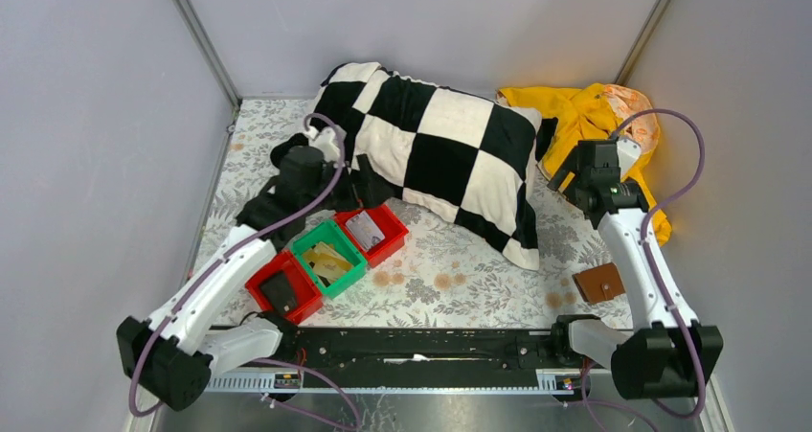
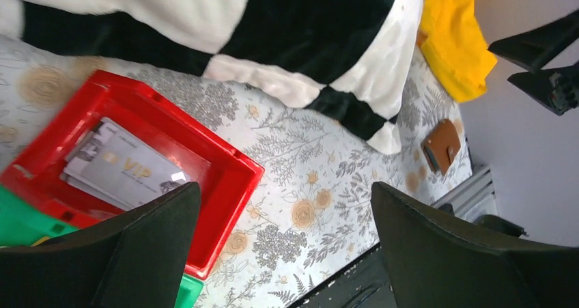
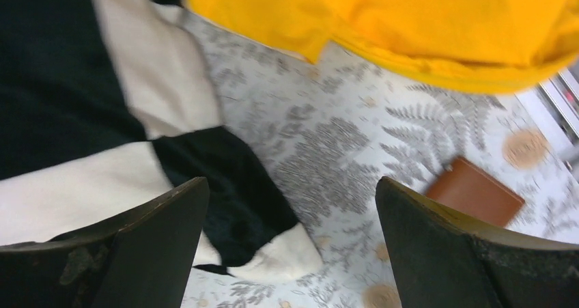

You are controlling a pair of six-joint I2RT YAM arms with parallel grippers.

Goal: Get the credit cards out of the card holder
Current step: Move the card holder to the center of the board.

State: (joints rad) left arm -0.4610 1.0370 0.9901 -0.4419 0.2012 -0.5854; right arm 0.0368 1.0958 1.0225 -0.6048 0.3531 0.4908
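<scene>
Brown card holder, two red bins, one green bin

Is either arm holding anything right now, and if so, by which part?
Nothing is held. The left gripper and the right gripper are both open and empty; the card holder lies untouched on the table.

Plain grey walls, floral tablecloth, metal corner posts
</scene>
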